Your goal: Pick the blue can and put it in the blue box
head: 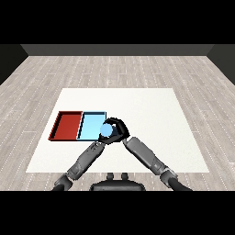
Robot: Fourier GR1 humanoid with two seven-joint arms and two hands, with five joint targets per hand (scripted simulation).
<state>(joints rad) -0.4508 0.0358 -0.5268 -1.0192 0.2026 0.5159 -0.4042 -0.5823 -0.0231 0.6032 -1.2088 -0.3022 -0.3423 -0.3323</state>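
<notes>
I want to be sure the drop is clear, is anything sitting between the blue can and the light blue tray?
Nothing visible. The round blue can, with the right hand curled round it, is already at the shallow light blue tray's right edge; the tray's visible floor looks bare.

Bare test room rather than a home or shop, pale grey plank floor (183,73), dark plain back wall (117,49), lone white table (151,114), red tray (66,125) beside light blue tray (89,124), no furnishings.

Two trays lie side by side left of frame centre: one tray (67,125) left, the other tray (90,125) right (touching); the can (106,131) sits at the latter's right edge.
</notes>
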